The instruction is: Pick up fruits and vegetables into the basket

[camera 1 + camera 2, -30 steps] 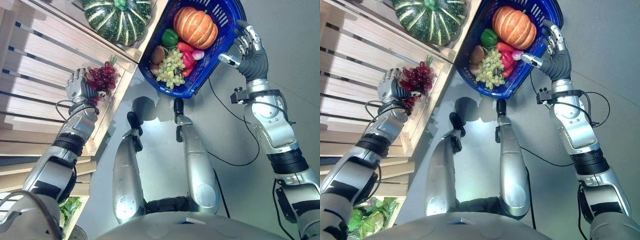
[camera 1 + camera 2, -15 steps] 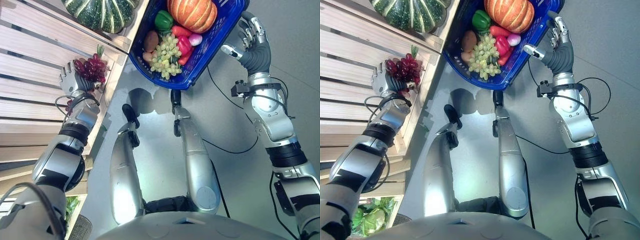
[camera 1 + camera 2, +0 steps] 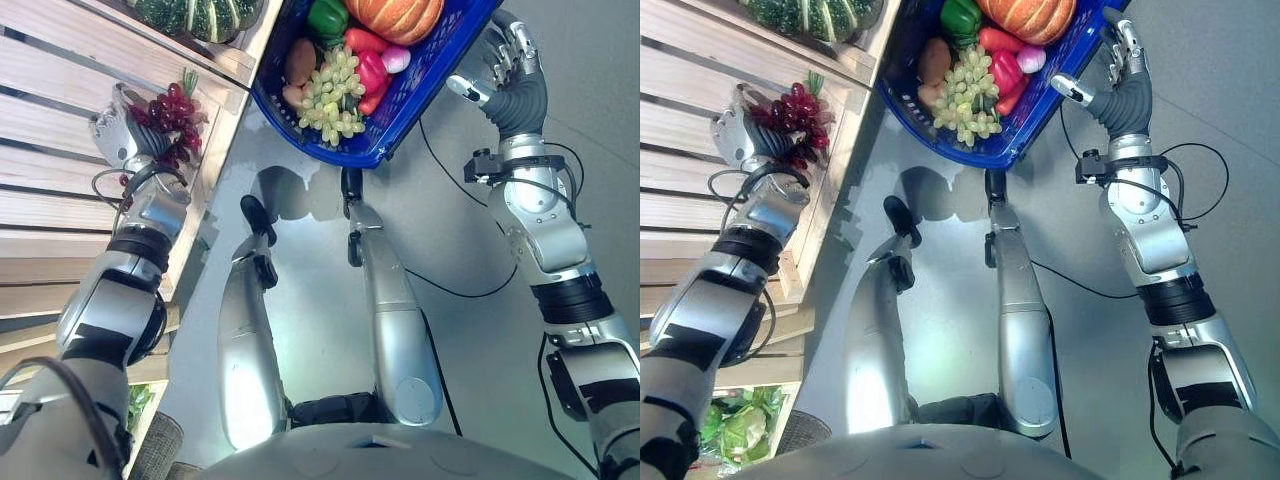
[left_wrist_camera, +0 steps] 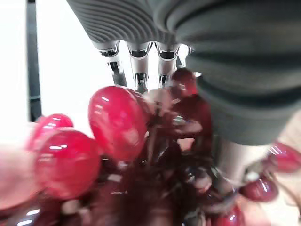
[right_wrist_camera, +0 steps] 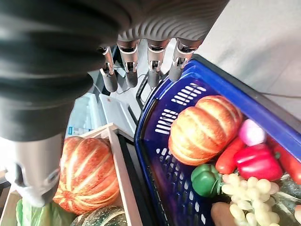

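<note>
Since the earlier frame the left robot hand has come down onto the red grapes on the slatted wooden crate, while the head camera has shifted. The step in hand is the grasp: fingers are starting to close round the bunch (glossy dark-red berries, green stem). The next move calls for a swing across to the blue basket, already holding a pumpkin, peppers and green grapes. The right robot hand, fingers spread, rests at the basket's rim.
</note>
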Tool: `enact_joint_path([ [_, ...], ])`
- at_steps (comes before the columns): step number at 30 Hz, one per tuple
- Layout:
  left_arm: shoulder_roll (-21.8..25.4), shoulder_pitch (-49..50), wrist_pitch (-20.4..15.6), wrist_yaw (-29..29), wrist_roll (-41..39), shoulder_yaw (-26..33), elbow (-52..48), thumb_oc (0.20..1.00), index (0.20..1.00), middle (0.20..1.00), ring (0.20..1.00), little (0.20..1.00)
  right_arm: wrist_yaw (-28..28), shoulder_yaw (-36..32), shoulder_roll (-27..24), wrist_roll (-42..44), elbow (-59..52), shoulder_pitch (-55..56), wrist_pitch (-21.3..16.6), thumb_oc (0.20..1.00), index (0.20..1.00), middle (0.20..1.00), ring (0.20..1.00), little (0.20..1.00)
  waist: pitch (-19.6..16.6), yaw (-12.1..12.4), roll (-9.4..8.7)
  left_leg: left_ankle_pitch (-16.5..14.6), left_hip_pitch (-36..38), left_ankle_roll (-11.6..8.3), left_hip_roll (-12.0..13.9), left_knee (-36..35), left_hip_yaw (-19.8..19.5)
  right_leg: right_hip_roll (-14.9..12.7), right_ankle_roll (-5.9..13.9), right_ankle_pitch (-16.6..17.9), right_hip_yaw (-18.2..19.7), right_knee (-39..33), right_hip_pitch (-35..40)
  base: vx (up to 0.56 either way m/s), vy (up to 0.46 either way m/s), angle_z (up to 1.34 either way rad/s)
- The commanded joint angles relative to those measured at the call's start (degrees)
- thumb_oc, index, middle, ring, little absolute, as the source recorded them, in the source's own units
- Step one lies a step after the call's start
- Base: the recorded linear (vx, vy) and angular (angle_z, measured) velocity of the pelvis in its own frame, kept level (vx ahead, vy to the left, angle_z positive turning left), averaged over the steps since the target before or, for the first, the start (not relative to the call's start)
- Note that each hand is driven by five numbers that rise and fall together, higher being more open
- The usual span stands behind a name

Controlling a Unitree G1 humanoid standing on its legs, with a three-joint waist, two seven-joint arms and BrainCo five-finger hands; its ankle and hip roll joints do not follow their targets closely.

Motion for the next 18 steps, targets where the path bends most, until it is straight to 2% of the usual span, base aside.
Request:
enact_joint_path([
  [1,0.86,2.45,0.8,-4.41,-1.99,0.48,4.77,0.2,0.2,0.2,0.2,0.2,-1.07,-0.51,-0.18,0.86,-3.4,0.79,-4.23,1.0,1.0,1.0,1.0,1.0,-2.69,-0.76,-0.79,1.88,-0.55,-0.22,-1.68,-1.83,1.85,2.8,2.25,-3.38,-1.11,2.7,1.46,0.0,0.0,0.0],
  [3,0.63,2.67,-0.84,-4.49,-2.45,0.41,5.3,0.2,0.2,0.2,0.2,0.2,-0.99,-0.54,-0.19,0.9,-3.2,0.6,-4.49,1.0,1.0,1.0,1.0,1.0,-2.69,-0.83,-0.87,1.93,-0.29,-0.23,-1.71,-2.05,1.82,2.83,2.29,-3.27,-1.01,2.38,1.68,-0.01,0.007,-0.02],
  [4,0.7,2.4,-1.13,-4.35,-2.65,0.53,5.25,0.2,0.2,0.2,0.2,0.2,-0.99,-0.67,-0.25,0.89,-3.28,0.31,-4.58,1.0,1.0,1.0,1.0,1.0,-2.69,-0.85,-0.93,3.49,-1.32,0.29,-1.63,-2.52,2.47,2.72,1.86,-1.76,-1.26,1.8,0.62,-0.07,-0.001,0.01],
  [5,0.59,2.65,-1.97,-3.96,-3.28,0.62,5.12,0.2,0.2,0.2,0.2,0.2,-1.07,-0.67,-0.22,0.9,-3.31,0.41,-4.83,1.0,1.0,1.0,1.0,1.0,-2.69,-0.82,-0.92,3.51,-1.15,0.3,-1.61,-2.69,2.51,2.7,1.88,-1.73,-1.28,1.69,0.75,0.0,0.0,0.0],
  [6,0.3,3.41,-3.4,-3.0,-4.23,0.6,4.77,0.2,0.2,0.2,0.2,0.2,-1.11,-0.5,-0.06,0.79,-3.33,0.91,-5.06,1.0,1.0,1.0,1.0,1.0,-2.69,-0.8,-0.82,2.01,0.24,-0.21,-1.71,-2.57,1.9,2.8,2.36,-3.17,-1.03,1.98,2.08,0.04,0.017,0.02],
  [8,0.3,3.82,-5.27,-2.3,-4.45,1.16,4.21,0.2,0.2,0.2,0.2,0.2,-0.92,-0.8,0.07,0.65,-3.48,1.32,-5.33,1.0,1.0,1.0,1.0,1.0,-2.69,-0.72,-0.75,2.06,0.66,-0.24,-1.72,-2.88,1.91,2.71,2.43,-3.16,-1.09,1.78,2.46,-0.02,0.011,0.01],
  [9,0.4,3.63,-5.65,-2.08,-4.48,1.41,3.89,0.2,0.2,0.2,0.2,0.2,-0.91,-0.95,0.05,0.57,-3.68,1.11,-5.33,1.0,1.0,1.0,1.0,1.0,-2.69,-0.72,-0.81,3.63,-0.29,0.25,-1.66,-3.34,2.54,2.58,2.01,-1.64,-1.35,1.17,1.51,-0.09,0.01,0.02],
  [10,0.46,4.28,-7.15,-1.25,-4.23,1.8,2.78,0.2,0.2,0.2,0.2,0.2,-0.77,-1.11,0.29,0.25,-4.15,1.78,-5.56,1.0,1.0,1.0,1.0,1.0,-2.69,-0.61,-0.73,3.7,0.25,0.25,-1.68,-3.58,2.62,2.49,2.02,-1.65,-1.45,0.85,2.11,0.0,0.0,0.0],
  [11,0.35,4.75,-7.34,-1.12,-4.24,1.77,2.52,0.2,0.2,0.2,0.2,0.2,-0.76,-1.02,0.46,0.15,-4.18,2.27,-5.59,1.0,1.0,1.0,1.0,1.0,-2.69,-0.57,-0.65,2.18,1.46,-0.26,-1.74,-3.25,2.03,2.58,2.46,-3.15,-1.22,1.32,3.33,0.04,0.026,0.01],
  [12,0.37,5.01,-7.56,-1.07,-4.27,1.95,1.96,0.2,0.2,0.2,0.2,0.2,-0.74,-1.1,0.73,-0.18,-4.3,2.62,-5.71,1.0,1.0,1.0,1.0,1.0,-2.69,-0.55,-0.61,2.17,1.8,-0.28,-1.74,-3.37,2.06,2.52,2.48,-3.14,-1.24,1.2,3.63,0.05,0.023,0.01],
  [15,0.5,5.97,-8.12,-0.89,-5.18,2.53,0.15,0.2,0.2,0.2,0.2,0.2,-0.54,-1.48,0.94,-0.33,-4.99,3.28,-5.4,1.0,1.0,1.0,1.0,1.0,-2.69,-0.35,-0.45,2.24,2.89,-0.28,-1.82,-3.7,2.08,2.36,2.46,-3.23,-1.4,0.94,4.72,-0.02,0.004,0.01],
  [16,0.58,5.95,-8.55,-0.52,-5.85,2.96,-0.48,0.2,0.2,0.2,0.2,0.2,-0.47,-1.76,1.05,-0.49,-5.22,3.21,-5.4,1.0,1.0,1.0,1.0,1.0,-2.69,-0.28,-0.47,3.84,2.14,0.24,-1.8,-4.19,2.66,2.19,2.01,-1.74,-1.73,0.33,4.01,-0.07,0.007,0.01],
  [18,0.6,6.7,-9.31,-0.55,-6.84,3.75,-1.32,0.2,0.2,0.2,0.2,0.2,-0.43,-1.91,1.39,-0.78,-5.46,3.71,-5.41,1.0,1.0,1.0,1.0,1.0,-2.69,-0.09,-0.42,3.81,2.96,0.3,-1.81,-4.42,2.73,2.06,1.99,-1.86,-1.95,0.28,4.77,-0.04,0.002,0.0],
])
